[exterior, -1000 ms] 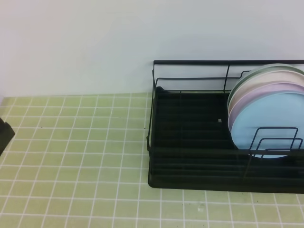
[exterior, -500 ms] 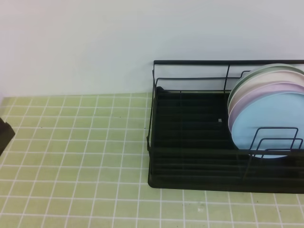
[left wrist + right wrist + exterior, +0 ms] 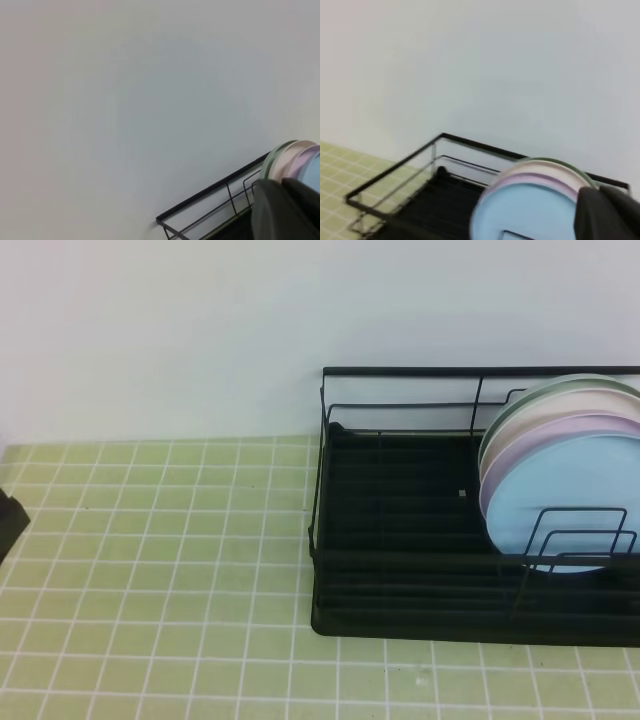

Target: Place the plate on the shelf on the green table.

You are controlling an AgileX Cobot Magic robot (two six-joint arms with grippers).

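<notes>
The light-blue plate (image 3: 560,495) stands on edge at the front of a row of plates in the right end of the black wire shelf (image 3: 400,540), which sits on the green table (image 3: 150,540). No gripper touches it. In the left wrist view my left gripper (image 3: 284,210) is a dark shape at the bottom right, shut and empty, with the shelf (image 3: 210,192) and the plate's edge (image 3: 315,175) behind it. My right gripper (image 3: 609,212) is also shut and empty, just right of the plate (image 3: 525,215) and above the shelf (image 3: 395,185).
Behind the blue plate stand a pale pink plate (image 3: 570,425), a cream one (image 3: 555,403) and a greenish one (image 3: 575,380). A dark piece of the left arm (image 3: 8,522) pokes in at the left edge. A white wall rises behind the table.
The dark piece of the left arm at the left edge has slipped slightly lower and further out of view. The plates and shelf have not moved.
</notes>
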